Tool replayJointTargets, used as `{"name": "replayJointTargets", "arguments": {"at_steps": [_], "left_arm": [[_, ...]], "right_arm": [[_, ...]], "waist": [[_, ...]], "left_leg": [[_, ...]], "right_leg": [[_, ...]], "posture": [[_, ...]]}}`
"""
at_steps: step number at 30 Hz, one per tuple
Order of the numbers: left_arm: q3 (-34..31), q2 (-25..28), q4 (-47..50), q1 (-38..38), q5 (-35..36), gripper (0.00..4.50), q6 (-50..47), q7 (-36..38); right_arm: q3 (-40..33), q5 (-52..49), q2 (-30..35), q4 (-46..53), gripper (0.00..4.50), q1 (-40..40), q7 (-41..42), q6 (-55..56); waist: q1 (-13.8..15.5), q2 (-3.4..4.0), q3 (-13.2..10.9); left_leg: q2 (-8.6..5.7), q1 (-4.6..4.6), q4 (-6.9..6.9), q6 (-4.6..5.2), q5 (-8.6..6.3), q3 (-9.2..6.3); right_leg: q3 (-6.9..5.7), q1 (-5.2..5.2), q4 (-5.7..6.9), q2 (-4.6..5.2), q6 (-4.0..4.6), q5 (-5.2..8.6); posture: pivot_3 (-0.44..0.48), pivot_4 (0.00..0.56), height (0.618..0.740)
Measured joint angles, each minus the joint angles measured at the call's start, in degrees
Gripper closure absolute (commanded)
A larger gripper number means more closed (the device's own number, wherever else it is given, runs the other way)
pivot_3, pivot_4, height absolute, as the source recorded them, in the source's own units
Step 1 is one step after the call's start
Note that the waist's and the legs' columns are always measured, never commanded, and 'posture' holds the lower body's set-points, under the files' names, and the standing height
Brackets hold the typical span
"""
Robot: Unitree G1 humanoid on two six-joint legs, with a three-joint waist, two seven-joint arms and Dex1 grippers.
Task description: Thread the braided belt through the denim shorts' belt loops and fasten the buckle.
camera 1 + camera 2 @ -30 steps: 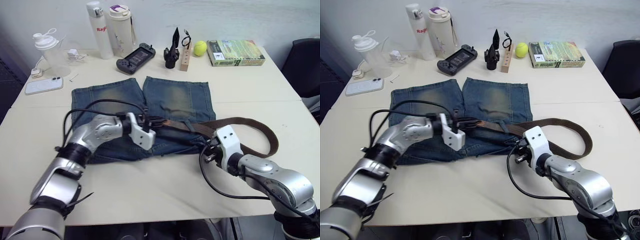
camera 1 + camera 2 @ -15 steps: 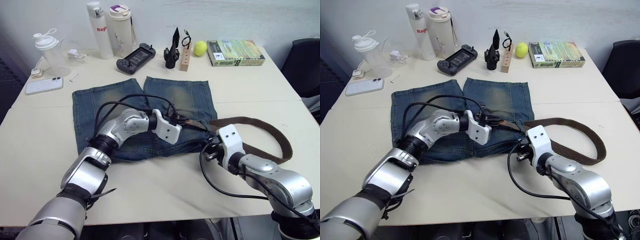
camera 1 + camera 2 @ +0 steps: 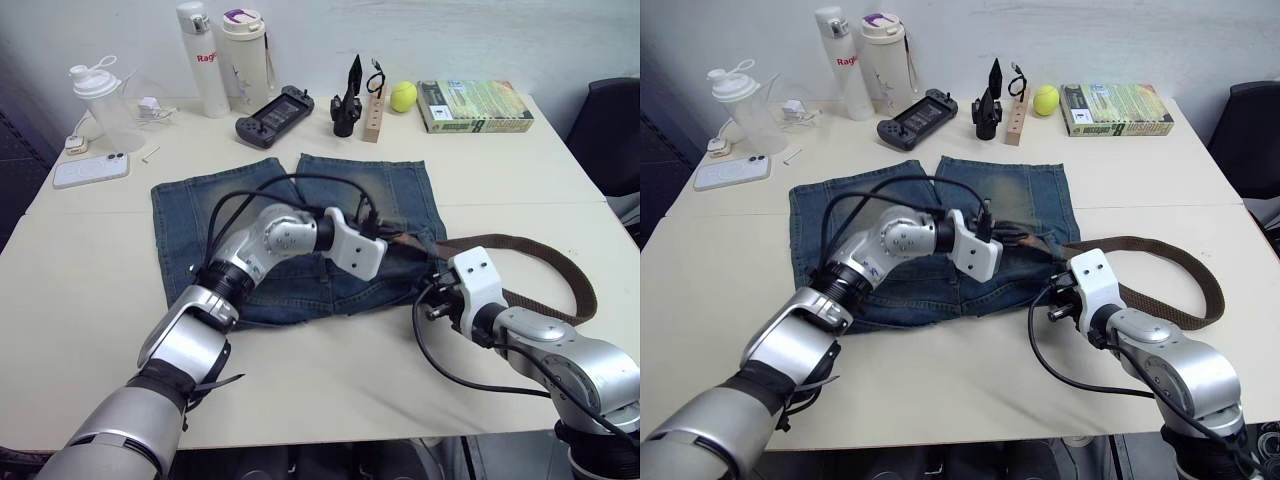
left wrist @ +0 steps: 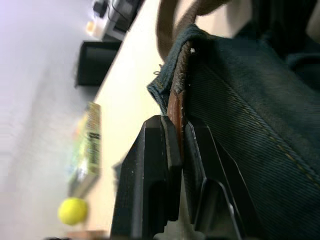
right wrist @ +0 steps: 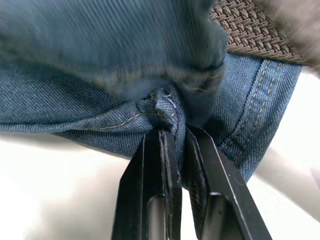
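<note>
we see the denim shorts [image 3: 300,240] lying flat on the bench [image 3: 90,290], waistband toward us, with the braided belt [image 3: 560,275] running along the waistband and looping out onto the bench on the right. the left gripper [image 4: 176,137] has its jaws clamped on the belt's edge at the waistband. the right gripper [image 5: 176,137] has its jaws pinched on a fold of denim at the waistband's right end.

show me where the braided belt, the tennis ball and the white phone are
braided belt [image 3: 572,282]: left eye view, on the loop of strap lying on the table.
tennis ball [image 3: 401,96]: left eye view, on the ball's middle.
white phone [image 3: 92,170]: left eye view, on the middle of its back.
</note>
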State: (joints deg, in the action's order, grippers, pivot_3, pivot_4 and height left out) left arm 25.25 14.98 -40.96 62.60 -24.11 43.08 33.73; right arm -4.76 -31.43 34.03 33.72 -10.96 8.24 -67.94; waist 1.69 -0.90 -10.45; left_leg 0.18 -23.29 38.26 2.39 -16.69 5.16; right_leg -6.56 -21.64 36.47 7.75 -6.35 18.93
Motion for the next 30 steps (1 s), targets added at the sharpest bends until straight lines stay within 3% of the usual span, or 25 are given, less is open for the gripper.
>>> {"name": "replayJointTargets", "arguments": {"at_steps": [4,14,18,23,30], "left_arm": [[0.3,0.0,0.0,0.6,-0.7,4.50,0.1,0.2],[-3.0,14.9,6.9,-7.6,-0.5,4.50,1.2,1.0],[-4.6,15.5,10.4,-10.6,0.5,4.50,0.4,0.9],[-6.5,21.7,15.8,-18.8,3.9,4.50,1.4,2.3],[-7.3,22.8,16.5,-20.6,4.0,4.50,1.0,2.1]], "right_arm": [[0.0,0.6,-0.6,-0.4,4.50,-0.4,0.0,0.1],[-1.2,1.6,-1.2,-0.4,4.50,0.6,0.1,0.3],[-2.0,2.1,-1.2,-0.4,4.50,1.0,0.4,0.2],[-2.2,2.5,-1.1,-1.0,4.50,0.7,0.9,0.4],[-2.5,3.6,4.2,-2.9,4.50,1.3,4.5,2.0]], "waist": [[-0.2,0.00,0.0],[-0.1,0.01,0.0],[0.3,0.01,0.0],[-0.5,0.03,0.0],[0.2,0.03,0.0]], "left_leg": [[0.00,0.01,-0.01,0.02,0.00,0.01],[-0.04,0.01,0.01,0.04,0.01,-0.06],[-0.30,-0.02,0.02,0.24,0.02,-0.08],[-0.33,0.02,-0.06,0.33,-0.01,-0.01],[-0.63,-0.03,-0.01,0.64,-0.01,0.00]], "right_leg": [[0.01,0.01,-0.01,-0.02,-0.03,-0.01],[-0.02,0.04,-0.02,0.03,-0.05,-0.03],[0.00,0.07,-0.04,0.30,-0.25,-0.14],[-0.07,0.05,-0.07,0.39,-0.30,-0.16],[-0.11,0.15,-0.25,0.71,-0.61,-0.33]], "posture": [[0.000,0.150,0.724],[0.000,0.150,0.724],[0.000,0.150,0.724],[0.000,0.150,0.724],[0.000,0.150,0.724]]}}
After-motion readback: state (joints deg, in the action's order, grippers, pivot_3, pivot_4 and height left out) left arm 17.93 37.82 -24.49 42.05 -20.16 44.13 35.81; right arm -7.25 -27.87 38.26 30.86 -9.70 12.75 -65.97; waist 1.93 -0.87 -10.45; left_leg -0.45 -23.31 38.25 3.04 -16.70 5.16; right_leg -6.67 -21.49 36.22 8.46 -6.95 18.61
